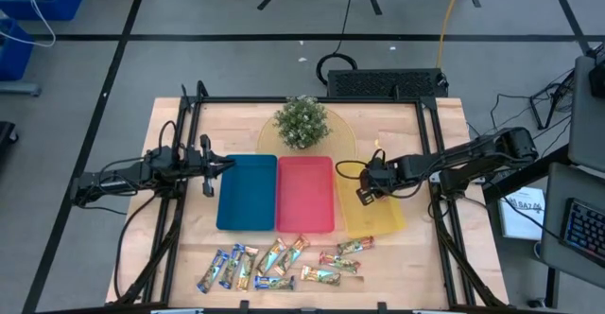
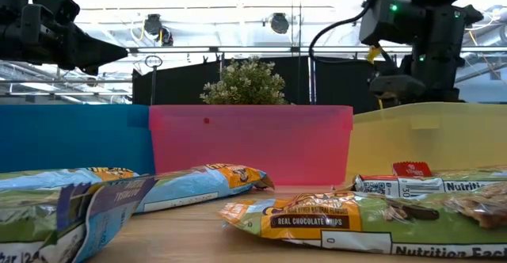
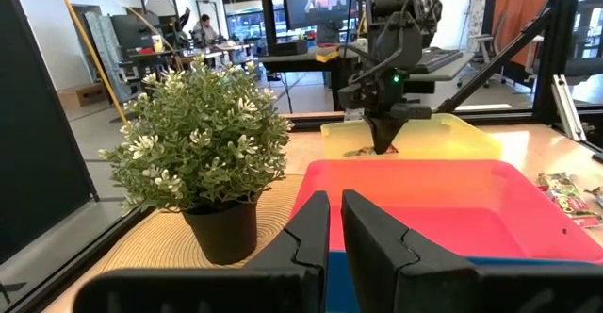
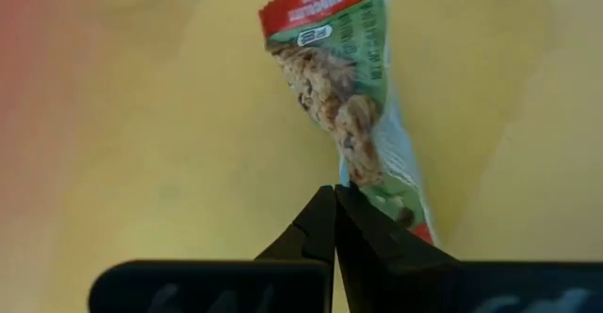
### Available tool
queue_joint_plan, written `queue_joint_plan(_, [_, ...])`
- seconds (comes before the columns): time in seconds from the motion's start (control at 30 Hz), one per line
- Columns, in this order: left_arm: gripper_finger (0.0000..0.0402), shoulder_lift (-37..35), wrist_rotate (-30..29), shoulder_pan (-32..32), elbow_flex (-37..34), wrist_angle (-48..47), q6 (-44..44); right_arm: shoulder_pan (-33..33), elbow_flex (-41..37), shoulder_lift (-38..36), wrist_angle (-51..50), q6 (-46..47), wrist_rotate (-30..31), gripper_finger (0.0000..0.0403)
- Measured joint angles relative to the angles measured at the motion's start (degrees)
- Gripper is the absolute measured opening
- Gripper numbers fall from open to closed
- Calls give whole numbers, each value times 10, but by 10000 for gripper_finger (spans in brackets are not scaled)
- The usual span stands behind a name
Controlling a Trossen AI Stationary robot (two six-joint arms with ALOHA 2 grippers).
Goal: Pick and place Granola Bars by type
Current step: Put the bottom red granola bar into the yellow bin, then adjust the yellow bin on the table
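Your right gripper [image 4: 333,195], shut and empty above a red-green bar [image 4: 350,96], hangs over the yellow tray [image 1: 388,221] at four o'clock; move away next, while the narrow-jawed left gripper [image 3: 334,221] waits at nine.

Bright, even overhead light fills the room, ceiling lamps [image 2: 277,21] glare in the low view, and the nearest granola bars [image 2: 71,207] there are blurred.
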Motion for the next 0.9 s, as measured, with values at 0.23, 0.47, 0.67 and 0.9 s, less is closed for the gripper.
queue_joint_plan(0.23, [42,0,0,0,0,0,0,-11,-5,0,24,-11,-1,0])
queue_joint_plan(0.47, [42,0,0,0,0,0,0,-12,18,0,65,-48,29,0])
queue_joint_plan(0.67, [42,0,0,0,0,0,0,-23,18,0,52,-59,33,0])
queue_joint_plan(0.9, [42,0,0,0,0,0,0,-11,18,-36,175,-192,15,0])
